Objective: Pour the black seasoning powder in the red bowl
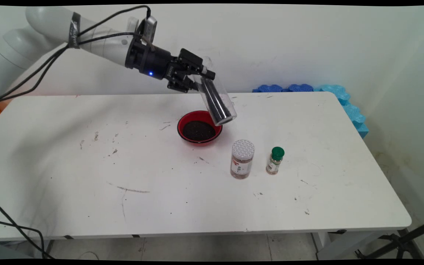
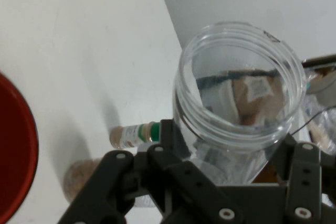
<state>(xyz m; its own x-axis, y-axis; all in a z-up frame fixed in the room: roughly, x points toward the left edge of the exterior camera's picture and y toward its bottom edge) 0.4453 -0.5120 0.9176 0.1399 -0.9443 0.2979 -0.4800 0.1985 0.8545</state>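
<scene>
A black two-finger gripper [image 1: 201, 81] on a white arm holds a clear plastic jar [image 1: 217, 103] above a white table [image 1: 68, 173], its jaws clamped on the jar's body. The jar is cylindrical, smooth-walled and transparent, with a ribbed, threaded neck and no lid; it is tilted base-down, its closed base hanging over the right rim of a red bowl [image 1: 199, 130]. In the hand view the jar [image 2: 239, 90] looks empty, the wall and clutter behind showing through it.

The table is a matte white top with rounded corners, scuffed with dark streaks and dotted with scattered crumbs. A plain pale wall rises behind it, with bright blue foam pieces [image 1: 339, 96] wedged along the far right edge. Black cables [image 1: 42, 70] hang from the arm, and more trail below the table's left front.

The round, glossy bowl stands near the table's middle and holds a layer of dark, granular material. To its right and nearer the camera stand two upright spice jars, close together but apart: a wider one with a white patterned lid [image 1: 242, 159] holding brownish powder, and a slim bottle with a green cap [image 1: 275, 160].
</scene>
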